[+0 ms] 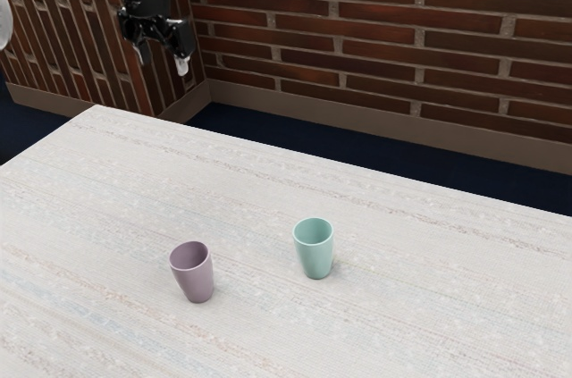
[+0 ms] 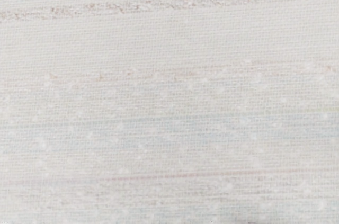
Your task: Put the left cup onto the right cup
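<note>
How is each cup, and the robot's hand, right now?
Purple cup: upright on the table, empty, standing apart.
Mint-green cup: upright on the table, empty, nothing on it.
Gripper: open, holding nothing, high above the table's far corner.

You can read no lettering, label or number on the purple cup (image 1: pixel 192 271), the green cup (image 1: pixel 314 247) or the tabletop (image 1: pixel 429 289).

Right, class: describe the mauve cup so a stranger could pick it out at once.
Find the pale table in front of the brick wall. Two handleless cups stand apart on it. Yours is the mauve cup, at the exterior view's left of the mint-green cup.
</note>
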{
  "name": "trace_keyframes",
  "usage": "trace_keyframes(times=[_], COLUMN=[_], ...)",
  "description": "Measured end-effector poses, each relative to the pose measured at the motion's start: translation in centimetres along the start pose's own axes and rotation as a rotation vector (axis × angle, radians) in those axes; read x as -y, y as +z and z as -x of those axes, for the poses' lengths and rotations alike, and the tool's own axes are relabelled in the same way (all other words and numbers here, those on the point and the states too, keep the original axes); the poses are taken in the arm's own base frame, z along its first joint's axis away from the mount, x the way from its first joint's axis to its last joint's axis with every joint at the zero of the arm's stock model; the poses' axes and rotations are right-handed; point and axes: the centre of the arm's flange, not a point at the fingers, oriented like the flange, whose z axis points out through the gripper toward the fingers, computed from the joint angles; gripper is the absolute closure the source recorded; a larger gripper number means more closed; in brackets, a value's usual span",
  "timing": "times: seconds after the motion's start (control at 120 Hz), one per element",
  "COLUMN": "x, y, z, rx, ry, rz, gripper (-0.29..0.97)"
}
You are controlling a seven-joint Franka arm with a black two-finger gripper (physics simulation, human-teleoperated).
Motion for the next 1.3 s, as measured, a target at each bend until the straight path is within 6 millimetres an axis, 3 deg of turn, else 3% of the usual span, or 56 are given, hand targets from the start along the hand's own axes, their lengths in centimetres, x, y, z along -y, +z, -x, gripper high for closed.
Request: trace_keyframes(times=[0.375,0.475,0.633,0.808,0.933,1.117,1.3], x=[-2.5,-1.4,-0.1,-2.1,-3.0,-3.6,-5.9], y=[0.0,1.7,6.5,12.0,15.1,17.3,18.8], z=[1.6,2.7,3.0,3.3,4.8,6.7,8.7], rx=[0.047,0.082,0.123,0.138,0.135,0.106,0.105], ry=[0.079,0.069,0.056,0.094,0.102,0.097,0.104], rz=[0.023,0.04,0.056,0.074,0.098,0.115,0.127], gripper=[0.02,0.02,0.02,0.02,0.02,0.02,0.02])
